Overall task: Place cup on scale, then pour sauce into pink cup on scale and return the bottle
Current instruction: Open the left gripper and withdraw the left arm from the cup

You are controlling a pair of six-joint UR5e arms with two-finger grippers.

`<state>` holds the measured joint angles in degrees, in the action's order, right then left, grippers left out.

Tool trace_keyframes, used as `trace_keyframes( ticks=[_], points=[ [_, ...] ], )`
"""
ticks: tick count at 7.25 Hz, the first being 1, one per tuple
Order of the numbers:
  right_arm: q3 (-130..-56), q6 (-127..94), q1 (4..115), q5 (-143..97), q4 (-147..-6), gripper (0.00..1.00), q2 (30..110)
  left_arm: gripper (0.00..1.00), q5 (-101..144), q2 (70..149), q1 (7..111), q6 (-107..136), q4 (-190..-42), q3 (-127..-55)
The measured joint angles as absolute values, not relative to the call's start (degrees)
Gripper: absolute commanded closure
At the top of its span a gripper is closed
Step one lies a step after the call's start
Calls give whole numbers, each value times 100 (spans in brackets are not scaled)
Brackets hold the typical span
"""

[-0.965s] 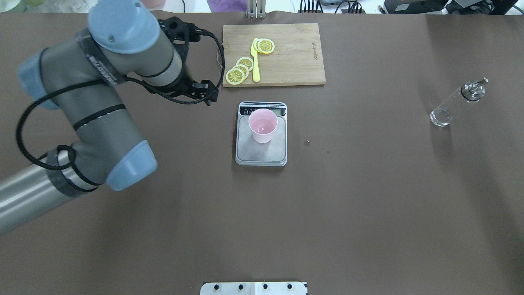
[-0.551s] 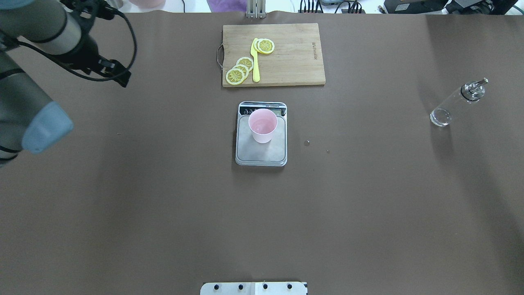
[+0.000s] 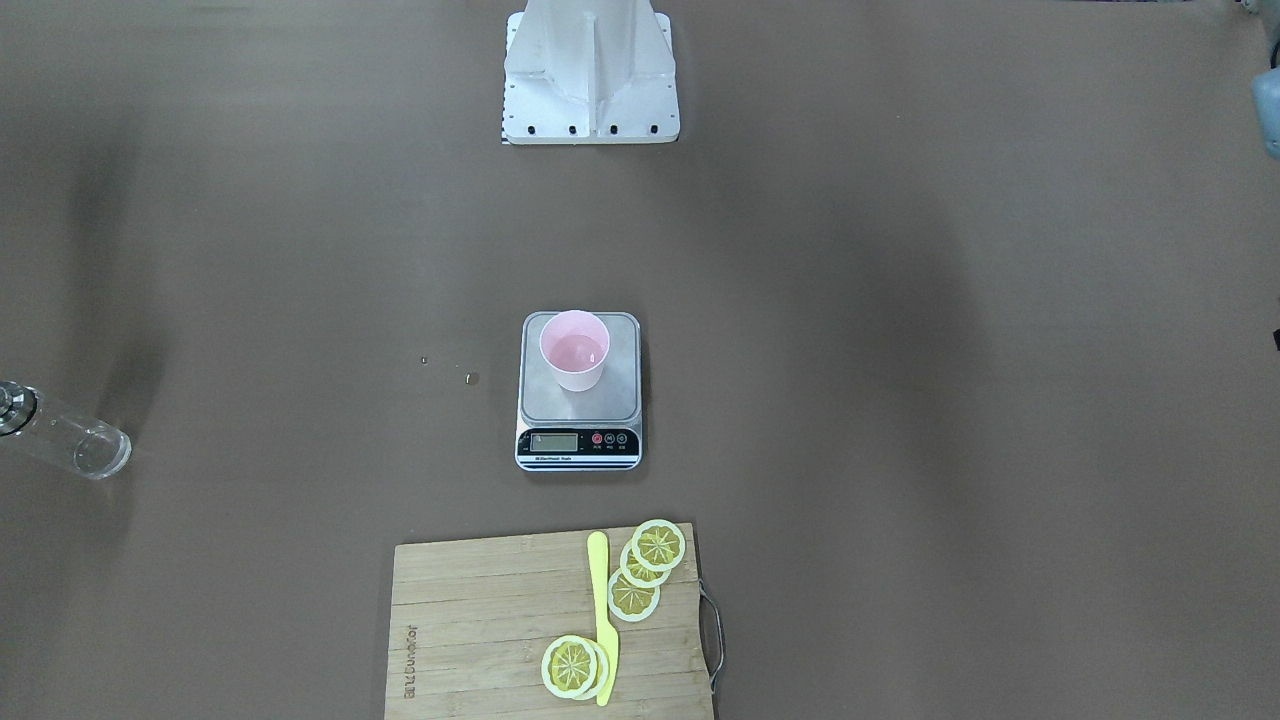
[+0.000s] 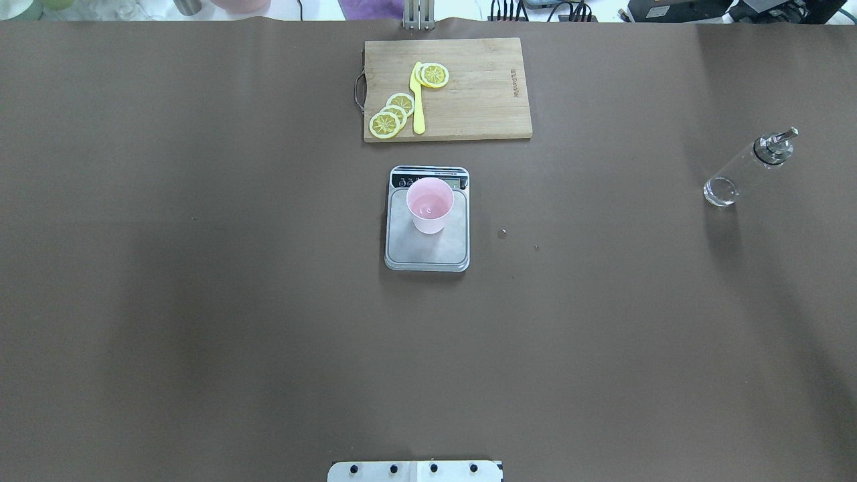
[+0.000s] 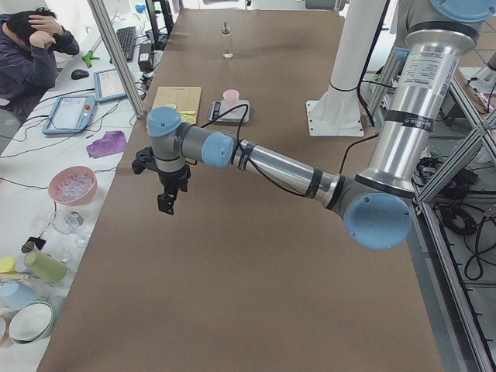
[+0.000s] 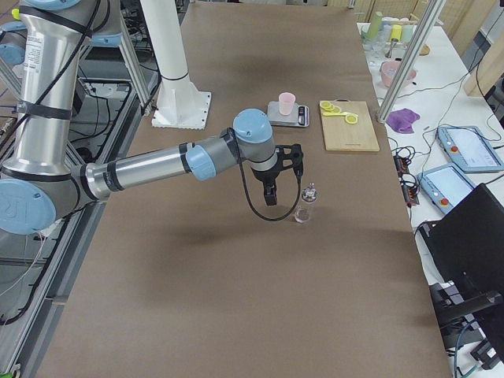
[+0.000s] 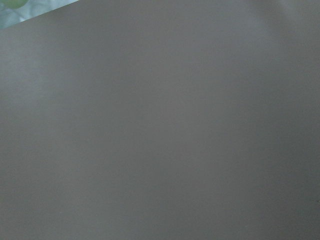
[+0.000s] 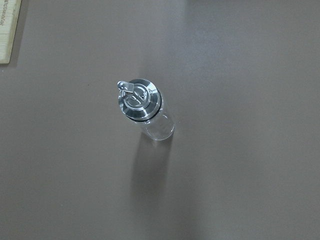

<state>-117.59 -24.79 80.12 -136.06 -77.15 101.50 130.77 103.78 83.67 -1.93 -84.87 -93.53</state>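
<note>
Withdrawn from overhead, left claw (image 5: 165, 204) hangs; tapered cup (image 4: 430, 203) tops steel scale (image 4: 427, 252).

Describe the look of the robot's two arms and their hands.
Both the left arm and right arm are silver-grey metal tubes joined by rounded housings with pale blue caps, ringed by black bands, with printed lettering on the upright segments. The left hand and right hand are black, each with a black cable looping by the wrist.

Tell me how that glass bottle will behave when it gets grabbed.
The bottle looks like smooth clear glass: probably slippery, and breakable if squeezed hard. It stands upright, tall over a narrow base, so a sideways push may tip it. Being round, it would likely roll.
</note>
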Motion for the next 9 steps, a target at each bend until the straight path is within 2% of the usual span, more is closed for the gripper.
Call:
trace_keyframes(
  ticks=[5, 9],
  points=[
    [-11633, -4480, 6307, -11742, -6556, 0, 10210, 1, 13565, 9899, 8587, -509, -8562, -9273],
    [-10527, -5247, 5458, -10619, -4942, 2, 10021, 1, 13570, 9848, 8580, -502, -8583, -9315]
  ],
)
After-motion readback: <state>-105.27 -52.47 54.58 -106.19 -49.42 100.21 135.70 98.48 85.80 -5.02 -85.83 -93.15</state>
